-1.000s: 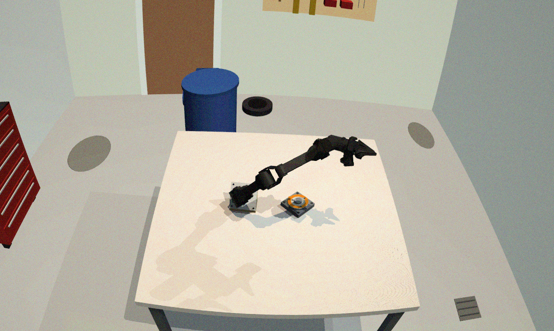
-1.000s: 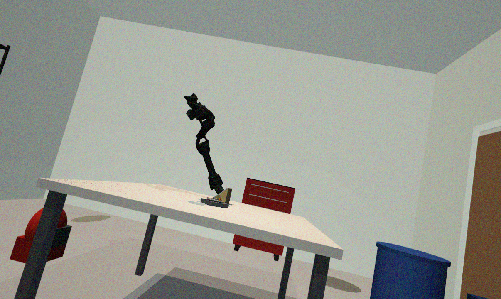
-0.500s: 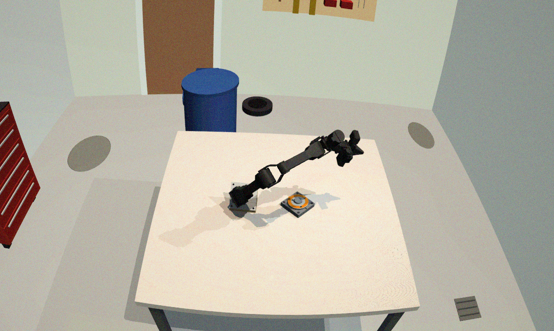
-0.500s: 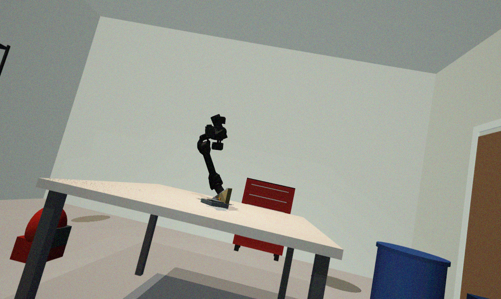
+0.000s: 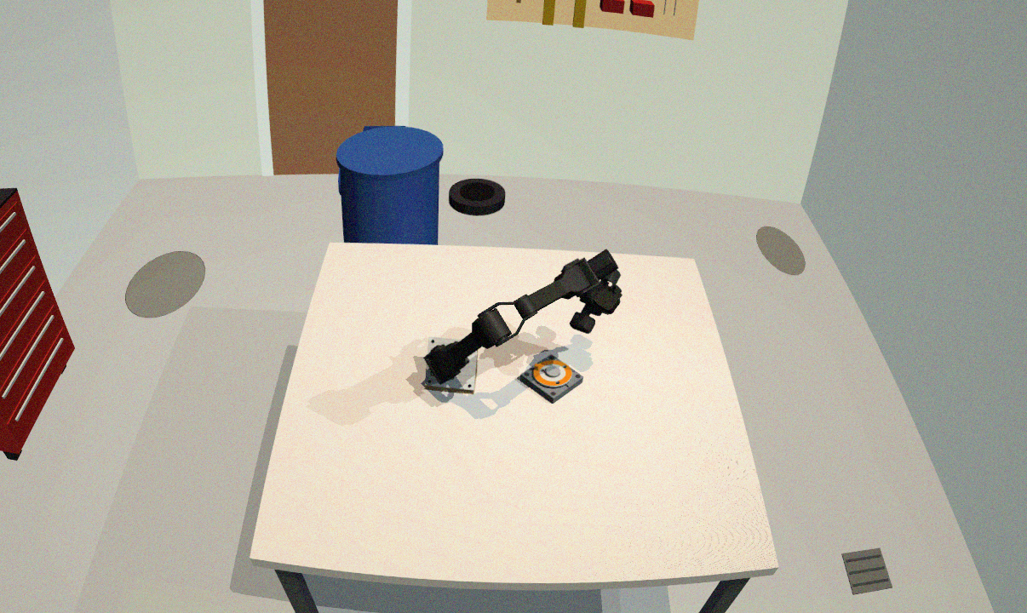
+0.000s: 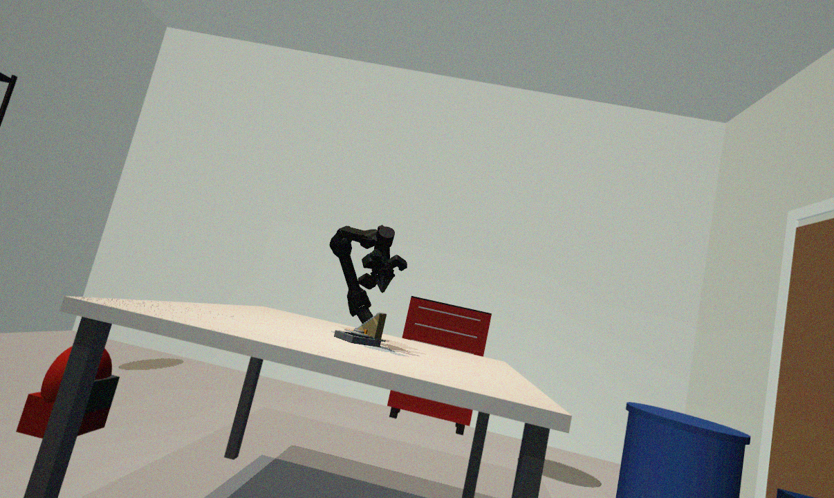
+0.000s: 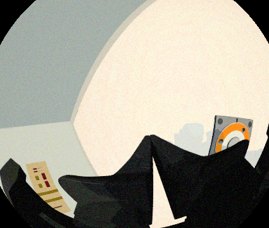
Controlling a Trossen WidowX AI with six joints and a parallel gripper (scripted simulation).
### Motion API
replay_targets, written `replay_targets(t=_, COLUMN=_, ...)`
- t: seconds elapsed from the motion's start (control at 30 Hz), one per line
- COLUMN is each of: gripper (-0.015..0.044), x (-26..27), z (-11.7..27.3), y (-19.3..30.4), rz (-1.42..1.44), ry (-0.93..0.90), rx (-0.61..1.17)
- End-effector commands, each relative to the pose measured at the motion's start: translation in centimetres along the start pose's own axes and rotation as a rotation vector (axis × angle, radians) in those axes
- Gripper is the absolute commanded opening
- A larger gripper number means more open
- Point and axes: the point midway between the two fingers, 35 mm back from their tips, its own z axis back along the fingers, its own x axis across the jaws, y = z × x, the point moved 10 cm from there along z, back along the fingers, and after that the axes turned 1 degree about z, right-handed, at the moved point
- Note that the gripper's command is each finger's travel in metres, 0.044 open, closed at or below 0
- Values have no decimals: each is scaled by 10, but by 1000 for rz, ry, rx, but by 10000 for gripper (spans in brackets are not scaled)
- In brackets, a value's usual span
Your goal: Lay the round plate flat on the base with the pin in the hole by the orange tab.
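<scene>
the end effector (image 5: 582,322), pinched closed on nothing, hangs high to one side of the round plate (image 5: 552,375); a clumsy nudge could jam the plate harder on the pin.

Hand (image 7: 153,141) shut, empty, raised

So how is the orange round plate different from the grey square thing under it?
The plate is a round orange ring; the base is a grey square. The plate is smaller and sits on top, while the base lies on the table with its corners poking out. Both are low, and neither touches the shut gripper.
</scene>
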Motion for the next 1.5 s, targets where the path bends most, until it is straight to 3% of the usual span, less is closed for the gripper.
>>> replay_targets(t=0.0, gripper=0, x=-30, z=-12, y=44, rz=264, ry=188, rx=183)
replay_targets(t=0.27, gripper=0, x=-84, z=-10, y=93, rz=654, ry=473, rx=476)
replay_targets(t=0.67, gripper=0, x=-89, z=-7, y=94, rz=656, ry=475, rx=478)
replay_targets(t=1.03, gripper=0, x=-116, z=-43, y=106, rz=656, ry=477, rx=477)
replay_targets(t=1.47, gripper=0, x=-124, z=-39, y=104, rz=656, ry=477, rx=477)
